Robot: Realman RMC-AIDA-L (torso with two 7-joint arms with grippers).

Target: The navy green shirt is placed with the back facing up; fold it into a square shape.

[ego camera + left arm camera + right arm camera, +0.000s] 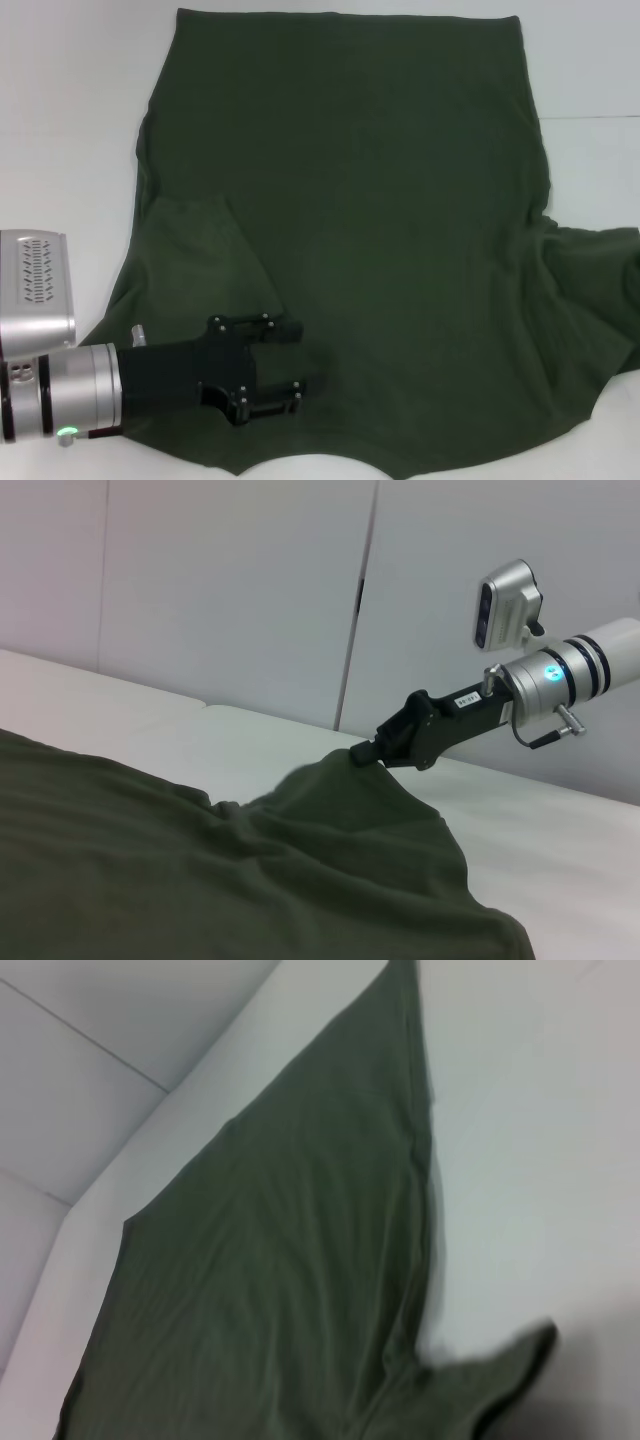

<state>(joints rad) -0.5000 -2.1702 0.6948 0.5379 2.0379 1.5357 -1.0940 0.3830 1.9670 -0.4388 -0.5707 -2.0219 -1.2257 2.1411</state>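
The navy green shirt (380, 230) lies spread over the white table, far larger than either gripper. Its left sleeve (190, 265) is folded inward onto the body. My left gripper (297, 360) hovers over the near left part of the shirt, by the curved collar edge, fingers apart with nothing between them. The right gripper is outside the head view. In the left wrist view the right gripper (366, 752) pinches a raised peak of the shirt (340, 800) above the table. The shirt's right side (590, 290) bunches up toward the frame edge.
White table (70, 120) shows around the shirt on the left, far side and right (600, 170). A pale panelled wall (220, 590) stands behind the table. The left arm's silver wrist (40, 390) sits at the near left corner.
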